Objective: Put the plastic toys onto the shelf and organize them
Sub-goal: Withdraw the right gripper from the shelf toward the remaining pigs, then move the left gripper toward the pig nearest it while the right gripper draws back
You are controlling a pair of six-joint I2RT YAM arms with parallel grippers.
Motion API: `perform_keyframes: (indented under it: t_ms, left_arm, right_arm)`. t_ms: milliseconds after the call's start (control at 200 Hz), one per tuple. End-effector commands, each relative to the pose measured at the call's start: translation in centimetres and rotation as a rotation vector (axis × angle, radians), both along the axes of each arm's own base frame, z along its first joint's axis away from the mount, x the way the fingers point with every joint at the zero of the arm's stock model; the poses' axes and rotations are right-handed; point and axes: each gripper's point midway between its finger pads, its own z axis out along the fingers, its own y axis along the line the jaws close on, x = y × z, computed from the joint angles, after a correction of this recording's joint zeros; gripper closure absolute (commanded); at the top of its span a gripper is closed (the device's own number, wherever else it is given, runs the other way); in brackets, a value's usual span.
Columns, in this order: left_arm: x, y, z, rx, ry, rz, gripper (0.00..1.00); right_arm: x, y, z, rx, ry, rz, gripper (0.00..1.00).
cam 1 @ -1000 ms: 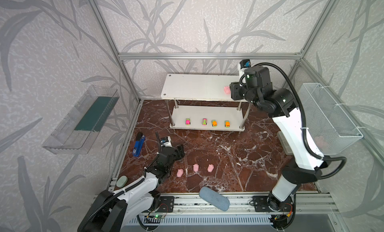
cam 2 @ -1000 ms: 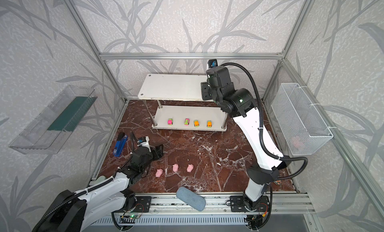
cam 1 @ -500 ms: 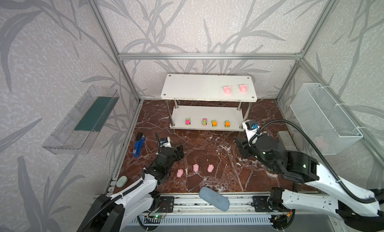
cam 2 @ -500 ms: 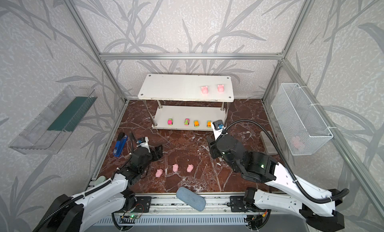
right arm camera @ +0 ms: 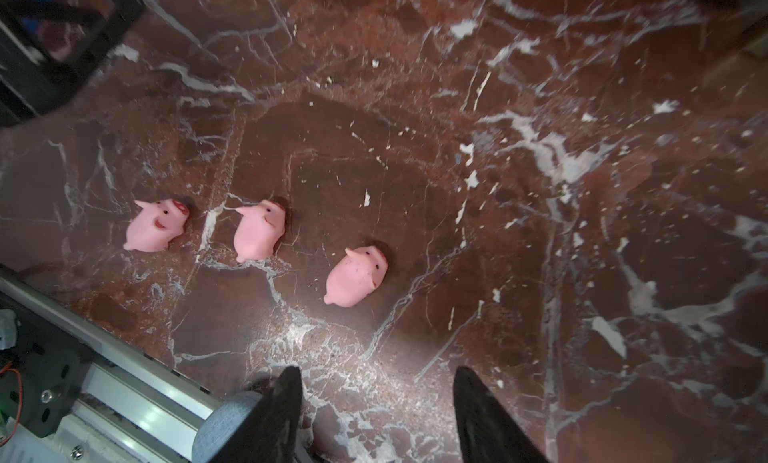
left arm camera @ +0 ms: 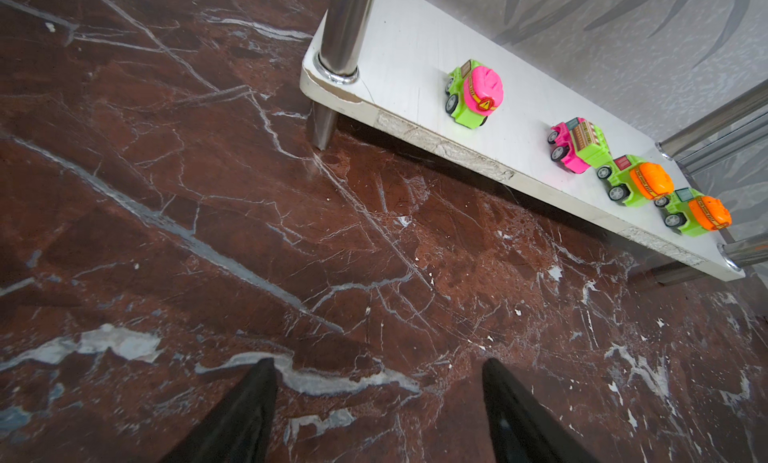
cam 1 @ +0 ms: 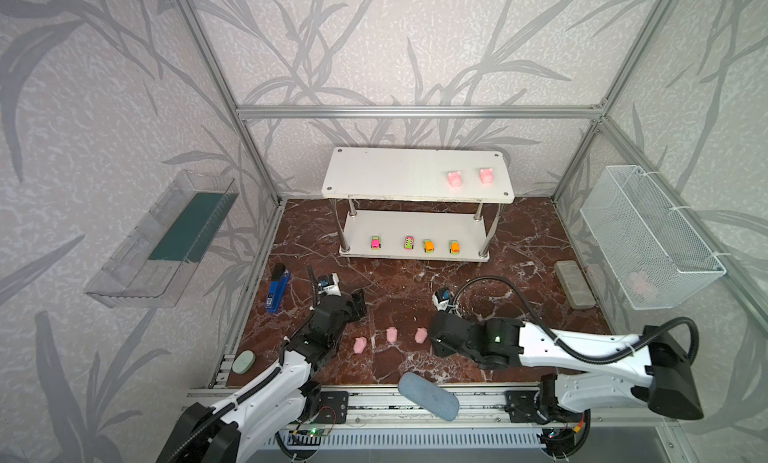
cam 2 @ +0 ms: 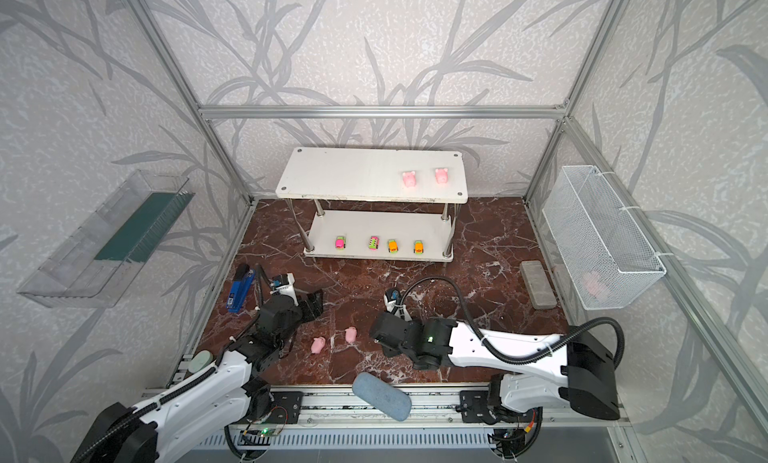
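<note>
The right pincer [right arm camera: 379, 402] was seen with its black, tapered jaws parted and nothing held between them, low over a floor [right arm camera: 540, 191] of glossy red-brown marble veined in white. Just ahead of its tips a soft, rounded pink pig [right arm camera: 356, 276] was laid on the marble, untouched. A second pig [right arm camera: 259, 230] and a third pig [right arm camera: 157, 230] were ranged farther out in a loose row, none touching. Behind this pincer a grey-blue oblong pouch [cam 1: 428, 395] was lodged on the metal rail.

The left pincer [left arm camera: 378, 378] was likewise held wide apart and empty, above bare marble. Ahead of it, well apart, the shelf [cam 1: 395, 174] was stood: two flat white boards joined by chrome posts, the lower board's edge chipped. Along that lower board four moulded plastic cars [left arm camera: 473, 93] were set in a row, the two pink-and-green ones nearer this pincer, the two orange-and-green ones beyond. On the upper board two more pigs [cam 1: 454, 178] were placed side by side, near the end on the right pincer's side. A blue stapler [cam 1: 277, 288] was laid on the floor beside the left pincer.
</note>
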Motion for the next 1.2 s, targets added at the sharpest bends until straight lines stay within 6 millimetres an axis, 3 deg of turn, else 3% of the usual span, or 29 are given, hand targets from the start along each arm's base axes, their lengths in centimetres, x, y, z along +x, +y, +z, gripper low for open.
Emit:
perform_keyframes:
  t_ms: [0, 240, 435, 725, 840, 970, 1195]
  left_arm:
    - [-0.4, 0.5, -0.3, -0.003, 0.01, 0.018, 0.24]
    - [-0.5, 0.2, -0.3, -0.013, 0.012, 0.005, 0.24]
    - [-0.5, -0.7, -0.3, -0.04, 0.016, -0.035, 0.24]
    - [-1.8, -4.6, 1.6, -0.001, 0.033, -0.229, 0.25]
    - [-2.3, -5.4, 1.8, 0.033, 0.02, -0.248, 0.25]
    - [-2.7, -7.3, 1.7, 0.019, 0.02, -0.343, 0.26]
    - [-5.7, -11.9, 2.0, 0.094, 0.073, -0.587, 0.28]
  right_arm:
    - [-0.9, 2.5, -0.2, 0.041, 0.102, -0.016, 0.39]
    - [-0.6, 3.6, -2.7, -0.039, 0.188, -0.013, 0.37]
    - [-0.2, 2.9, -3.4, -0.049, 0.239, -0.034, 0.37]
    - [1.0, -1.9, -3.5, 0.0, 0.222, -0.16, 0.37]
    - [0.9, -1.7, -3.9, 0.069, 0.228, -0.154, 0.37]
    - [0.7, -2.0, -4.6, 0.016, 0.262, -0.159, 0.37]
    - [1.9, -6.9, -4.4, -0.016, 0.204, -0.321, 0.37]
